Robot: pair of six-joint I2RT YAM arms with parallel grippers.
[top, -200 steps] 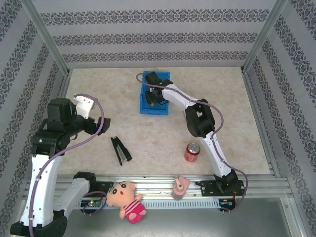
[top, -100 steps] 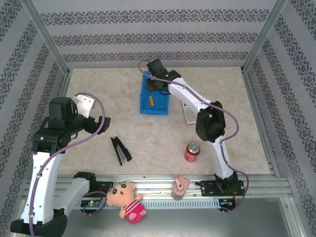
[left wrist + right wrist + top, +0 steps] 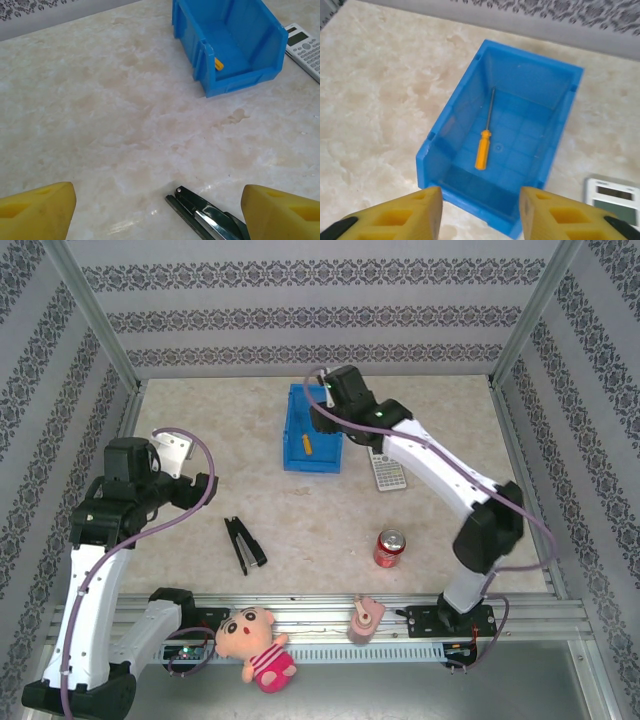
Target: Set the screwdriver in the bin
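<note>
We see the small screwdriver with the orange-yellow handle and thin silver shaft lying flat on the floor of the bright blue rectangular plastic bin, its handle toward the lower end. The right gripper hovers above that lower end, its yellow-padded jaws spread wide and gripping nothing. The left gripper hangs well apart from the bin, jaws likewise wide and empty, over the black stapler on the marbled beige table. From that wrist, a yellow speck inside the bin is probably the handle. A grey-white calculator lies just beside the bin, and a red soda can stands nearer the arm bases.
</note>
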